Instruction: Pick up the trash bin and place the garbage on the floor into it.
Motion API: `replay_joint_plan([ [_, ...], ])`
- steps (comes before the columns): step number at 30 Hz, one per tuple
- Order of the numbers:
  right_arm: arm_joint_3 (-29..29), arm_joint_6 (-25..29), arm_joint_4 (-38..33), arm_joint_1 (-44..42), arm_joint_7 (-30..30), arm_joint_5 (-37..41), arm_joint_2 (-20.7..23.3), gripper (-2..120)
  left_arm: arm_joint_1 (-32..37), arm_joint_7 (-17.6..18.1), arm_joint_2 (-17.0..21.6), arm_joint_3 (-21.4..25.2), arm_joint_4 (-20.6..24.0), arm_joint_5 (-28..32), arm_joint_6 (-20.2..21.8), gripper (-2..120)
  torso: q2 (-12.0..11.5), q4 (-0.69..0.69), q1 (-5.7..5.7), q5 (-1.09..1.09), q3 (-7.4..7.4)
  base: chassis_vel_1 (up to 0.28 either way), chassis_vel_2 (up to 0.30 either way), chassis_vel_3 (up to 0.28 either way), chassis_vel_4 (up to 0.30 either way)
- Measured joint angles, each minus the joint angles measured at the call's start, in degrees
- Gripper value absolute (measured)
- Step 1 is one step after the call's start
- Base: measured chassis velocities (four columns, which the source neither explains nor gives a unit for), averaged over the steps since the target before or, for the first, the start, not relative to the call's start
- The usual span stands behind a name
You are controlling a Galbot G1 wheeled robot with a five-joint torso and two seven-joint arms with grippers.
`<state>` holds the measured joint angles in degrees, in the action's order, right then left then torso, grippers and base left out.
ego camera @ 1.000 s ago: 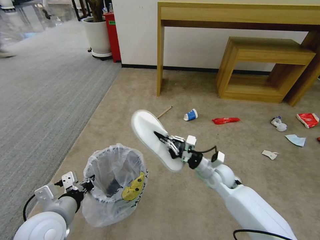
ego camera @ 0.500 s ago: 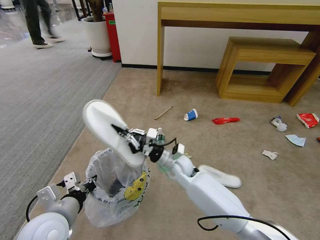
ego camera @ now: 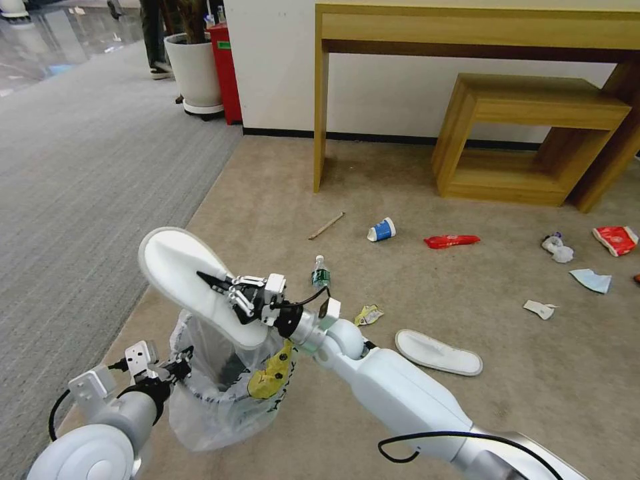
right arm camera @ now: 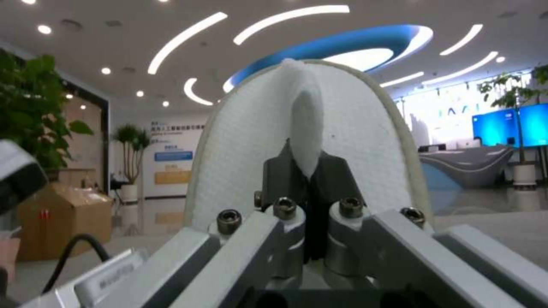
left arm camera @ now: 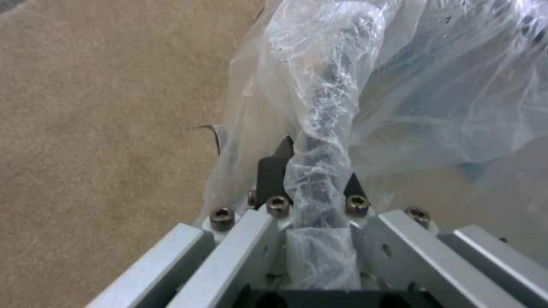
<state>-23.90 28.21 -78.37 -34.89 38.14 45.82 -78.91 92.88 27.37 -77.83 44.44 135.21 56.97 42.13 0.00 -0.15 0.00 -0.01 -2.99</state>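
Over the beige floor [ego camera: 547, 373]: trash bin [ego camera: 227, 390], bag-lined, no litter discernible inside, rim pinched between the closed fingers of the left gripper [ego camera: 179, 365]. Above its mouth: white slipper [ego camera: 193, 283], tilted, its strap clamped by the fully closed right gripper [ego camera: 217, 283]. On the carpet beyond: second slipper [ego camera: 437, 352], red wrapper [ego camera: 451, 241], paper cup [ego camera: 381, 230], small bottle [ego camera: 321, 272], wooden stick [ego camera: 326, 225].

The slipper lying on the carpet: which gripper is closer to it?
Right. The right gripper, holding the other slipper over the trash bin, is nearer the floor slipper; the left gripper grips the bin's left rim.
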Motion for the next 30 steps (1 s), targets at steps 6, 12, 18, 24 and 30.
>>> replay_joint_plan([
  [6,-1.25,0.96,1.66,0.22,-1.71,-2.78,-0.11,0,0.34,0.06,-0.27,0.06,0.60,-0.03,-0.08,1,0.00,0.00,0.00,0.00,0.00,0.000,0.000,0.000,0.000],
  [12,-1.33,1.09,2.24,0.07,-1.98,-4.40,0.26,16,0.65,0.04,-0.32,0.01,0.99,0.06,-0.04,1,0.00,0.00,0.00,0.01,0.00,0.000,0.000,0.000,0.000],
  [18,-1.42,1.02,1.95,0.72,-2.03,-4.44,0.69,32,0.66,-0.10,-0.25,0.19,1.03,0.30,0.00,1,0.00,0.00,0.00,0.01,0.00,0.000,0.000,0.000,0.000],
  [24,-1.41,0.82,1.25,1.24,-2.04,-4.22,1.45,56,0.39,-0.20,-0.09,0.48,0.97,0.54,0.00,1,0.00,0.00,0.00,0.01,0.00,0.000,0.000,0.000,0.000],
  [30,-1.00,0.73,0.50,1.28,-2.04,-3.85,2.36,78,-0.02,-0.20,-0.09,0.46,0.28,0.54,0.01,1,0.00,0.00,0.00,0.01,0.00,0.000,0.000,0.000,0.000],
])
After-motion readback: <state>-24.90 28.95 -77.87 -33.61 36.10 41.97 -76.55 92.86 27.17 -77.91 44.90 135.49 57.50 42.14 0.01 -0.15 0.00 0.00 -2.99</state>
